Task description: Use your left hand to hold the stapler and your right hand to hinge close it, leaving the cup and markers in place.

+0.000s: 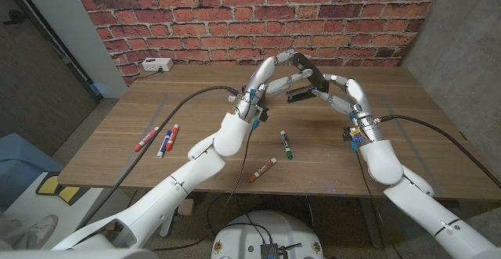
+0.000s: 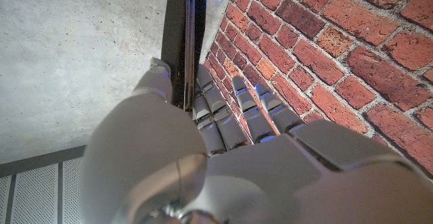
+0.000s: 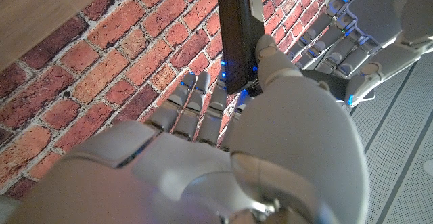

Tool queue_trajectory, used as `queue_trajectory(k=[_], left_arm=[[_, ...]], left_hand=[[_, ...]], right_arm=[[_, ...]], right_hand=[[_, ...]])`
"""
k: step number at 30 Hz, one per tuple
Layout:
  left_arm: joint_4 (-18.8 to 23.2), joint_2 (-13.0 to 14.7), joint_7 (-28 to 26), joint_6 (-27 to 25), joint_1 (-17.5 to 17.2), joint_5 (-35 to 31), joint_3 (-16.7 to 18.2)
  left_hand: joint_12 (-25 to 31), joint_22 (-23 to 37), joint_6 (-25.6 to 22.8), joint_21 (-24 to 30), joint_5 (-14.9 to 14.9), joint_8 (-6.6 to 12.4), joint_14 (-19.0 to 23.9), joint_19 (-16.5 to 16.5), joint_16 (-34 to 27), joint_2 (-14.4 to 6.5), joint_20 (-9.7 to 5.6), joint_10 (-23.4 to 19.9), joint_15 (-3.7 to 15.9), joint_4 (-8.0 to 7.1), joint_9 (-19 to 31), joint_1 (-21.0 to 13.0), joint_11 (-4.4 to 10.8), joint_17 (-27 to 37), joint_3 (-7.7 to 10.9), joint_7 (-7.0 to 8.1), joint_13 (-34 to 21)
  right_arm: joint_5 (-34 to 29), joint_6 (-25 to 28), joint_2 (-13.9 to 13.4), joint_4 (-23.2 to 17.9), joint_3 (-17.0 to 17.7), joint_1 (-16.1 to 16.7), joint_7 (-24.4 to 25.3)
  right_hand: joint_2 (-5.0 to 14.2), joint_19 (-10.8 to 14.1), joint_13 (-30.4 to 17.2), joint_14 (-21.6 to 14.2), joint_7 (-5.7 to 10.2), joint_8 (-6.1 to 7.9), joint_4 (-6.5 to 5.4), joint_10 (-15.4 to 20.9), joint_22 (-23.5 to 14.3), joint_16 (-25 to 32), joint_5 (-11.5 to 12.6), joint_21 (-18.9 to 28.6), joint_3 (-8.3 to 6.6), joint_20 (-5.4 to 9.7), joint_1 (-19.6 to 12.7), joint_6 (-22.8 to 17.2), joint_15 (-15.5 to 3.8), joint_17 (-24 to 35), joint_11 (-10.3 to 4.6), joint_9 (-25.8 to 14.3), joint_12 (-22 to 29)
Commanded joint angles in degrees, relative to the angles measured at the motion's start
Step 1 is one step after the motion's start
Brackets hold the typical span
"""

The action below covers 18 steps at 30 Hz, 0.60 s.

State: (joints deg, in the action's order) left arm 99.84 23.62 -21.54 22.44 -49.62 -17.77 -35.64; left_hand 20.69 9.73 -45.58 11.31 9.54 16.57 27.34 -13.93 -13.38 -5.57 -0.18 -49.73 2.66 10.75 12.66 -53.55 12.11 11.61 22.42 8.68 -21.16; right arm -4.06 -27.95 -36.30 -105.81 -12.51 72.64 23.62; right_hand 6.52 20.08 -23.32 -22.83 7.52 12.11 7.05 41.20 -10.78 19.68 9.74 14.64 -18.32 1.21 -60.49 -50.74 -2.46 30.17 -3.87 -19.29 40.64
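Head view shows both arms lifted over the bench (image 1: 196, 145), meeting high up in the middle. The left robot hand (image 1: 262, 79) and the right robot hand (image 1: 338, 91) both grip the black stapler (image 1: 304, 83), which is up in the air above the far side of the bench, not resting on it. It looks like it is part way open, so the closing is not done yet. If the right robot hand pushes too hard or crooked, the stapler could twist out of the left one and drop. It might then land on the markers, like the green marker (image 1: 286, 145) or the orange marker (image 1: 263, 170), and knock them out of place. Three more markers (image 1: 160, 138) lie far off to the left. I cannot find a cup. Left wrist view shows fingers (image 2: 220, 109) wrapped beside the stapler's thin dark edge. Right wrist view shows a thumb (image 3: 270, 55) pressed on the stapler's flat side.
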Motion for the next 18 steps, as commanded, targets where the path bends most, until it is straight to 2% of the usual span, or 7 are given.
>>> queue_trajectory(k=[1, 18], left_arm=[[-0.6, 0.0, -0.8, 1.2, -1.0, 1.3, 0.6], [-0.6, 0.4, -1.1, 1.3, -2.0, 2.3, 1.7]], left_hand=[[0.6, 0.3, -1.5, 0.2, 0.6, 0.67, 0.6, -0.5, -0.7, -5.2, -0.10, -1.2, 9.64, -3.36, 0.2, -5.6, 0.21, 0.2, 6.76, 0.00, -1.9], [0.6, 0.3, -2.3, 0.3, 0.6, 0.93, 1.3, -0.8, -1.2, -5.1, -0.21, -1.9, 9.81, -2.95, 0.2, -6.0, 0.11, 0.3, 6.63, -0.22, -2.4]], right_arm=[[4.4, -1.7, 1.3, -0.1, 0.8, 0.5, -2.6], [9.9, -2.8, 3.0, 0.9, 0.6, -0.2, -5.8]], right_hand=[[4.28, 0.0, -4.8, -0.5, 0.34, 0.39, -1.09, 6.6, -0.2, -0.1, 0.3, 0.3, -0.74, 0.48, -3.5, -0.5, -10.89, 0.3, -6.47, -0.1, 1.7], [4.27, -0.2, -4.7, -0.7, 0.33, 0.41, -1.10, 6.6, -0.3, -0.3, 0.3, 0.3, -0.63, 0.66, -3.5, -0.6, -10.90, 0.4, -6.55, -0.2, 1.7]])
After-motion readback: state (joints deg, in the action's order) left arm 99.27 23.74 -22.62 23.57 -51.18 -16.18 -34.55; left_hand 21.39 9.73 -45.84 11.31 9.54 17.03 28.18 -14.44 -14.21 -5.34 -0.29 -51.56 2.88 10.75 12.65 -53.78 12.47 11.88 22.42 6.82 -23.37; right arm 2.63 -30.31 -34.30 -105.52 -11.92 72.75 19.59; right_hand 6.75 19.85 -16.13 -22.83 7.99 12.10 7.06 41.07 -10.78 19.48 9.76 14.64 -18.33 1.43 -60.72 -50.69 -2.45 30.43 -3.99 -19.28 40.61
